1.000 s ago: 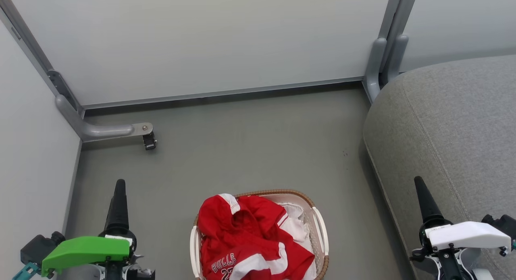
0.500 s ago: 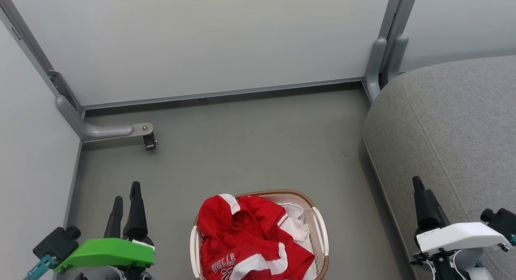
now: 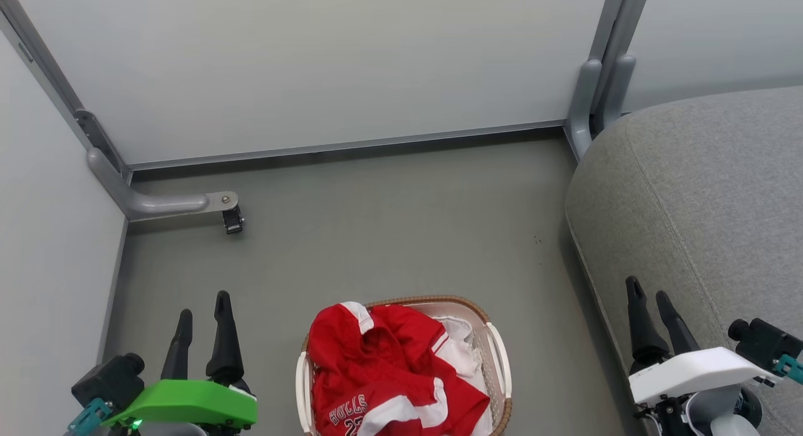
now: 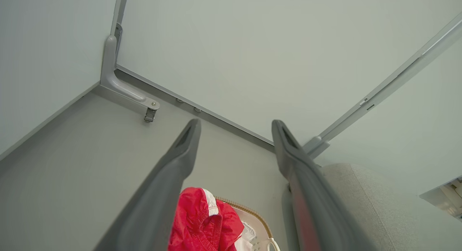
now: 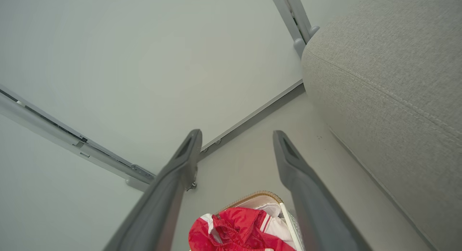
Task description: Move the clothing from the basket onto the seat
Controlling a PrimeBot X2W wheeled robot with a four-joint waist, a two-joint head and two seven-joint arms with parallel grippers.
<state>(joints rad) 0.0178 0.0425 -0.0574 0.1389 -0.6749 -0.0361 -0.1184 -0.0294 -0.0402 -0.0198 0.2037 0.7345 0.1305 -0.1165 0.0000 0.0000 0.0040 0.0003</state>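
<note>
Clothing (image 3: pixel 382 367) heaped in basket (image 3: pixel 500 351); seat (image 3: pixel 709 204) at 3 o'clock; left gripper (image 3: pixel 202 313), right gripper (image 3: pixel 646 295) wide open, empty, wall bracket (image 3: pixel 169 204) at 11.

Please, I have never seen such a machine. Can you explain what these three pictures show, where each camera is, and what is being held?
This is a wheeled robot with two arms. One picture comes from its head, looking down at the floor. There you see its left hand and right hand, each with two dark fingers. The other two pictures come from cameras on the wrists, looking along those fingers. On the floor stands a white basket with red clothing inside. On the right is a grey seat. Both hands are open and hold nothing.
</note>
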